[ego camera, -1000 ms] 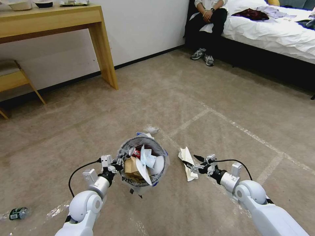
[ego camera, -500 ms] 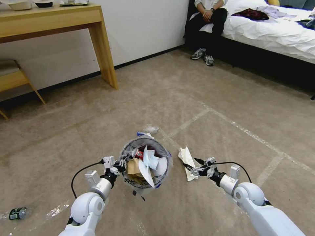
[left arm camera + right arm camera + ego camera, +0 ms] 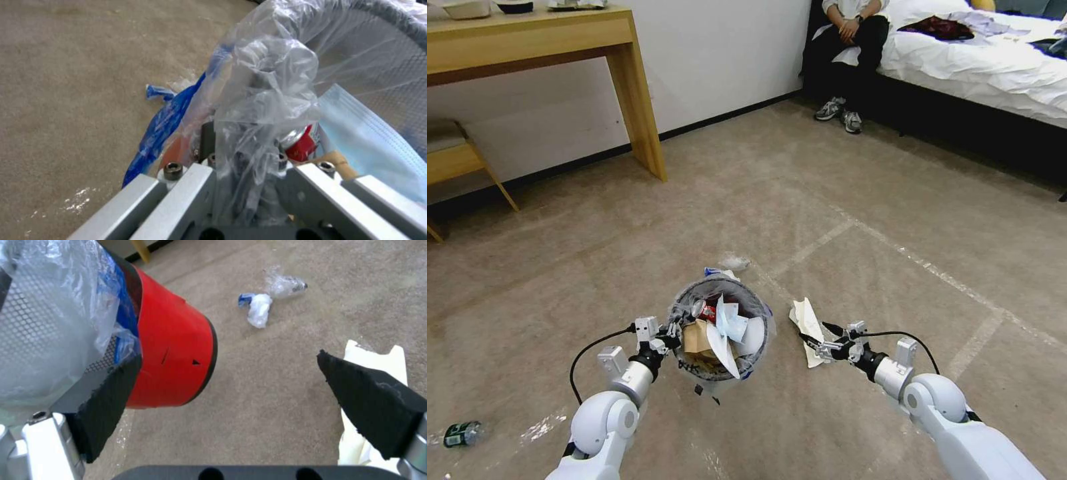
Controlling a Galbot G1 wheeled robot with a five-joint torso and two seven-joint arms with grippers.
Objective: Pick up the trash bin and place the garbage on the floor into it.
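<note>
The trash bin (image 3: 758,331), grey-rimmed and lined with crinkly clear plastic, holds a brown paper bag, a red can and white papers. My left gripper (image 3: 671,332) is shut on its near-left rim; the left wrist view shows that gripper (image 3: 242,133) pinching the rim and bunched plastic, the red can (image 3: 305,145) just inside. My right gripper (image 3: 812,331) is open just over a flat white slipper (image 3: 806,315) on the floor (image 3: 894,200), right of the bin. Between the right gripper's (image 3: 228,360) black pads (image 3: 369,396) lie the bin's red base (image 3: 173,356) and the slipper (image 3: 378,353).
A clear wrapper (image 3: 735,263) and a white-and-blue scrap (image 3: 715,272) lie just beyond the bin, also seen as the wrapper (image 3: 285,285) and scrap (image 3: 258,310). A small bottle (image 3: 460,433) lies far left. A wooden table (image 3: 627,80) stands back left, a bed (image 3: 994,73) back right.
The bin and my left gripper have shifted slightly right. My right gripper has eased a little nearer and lower over the slipper, still open.
</note>
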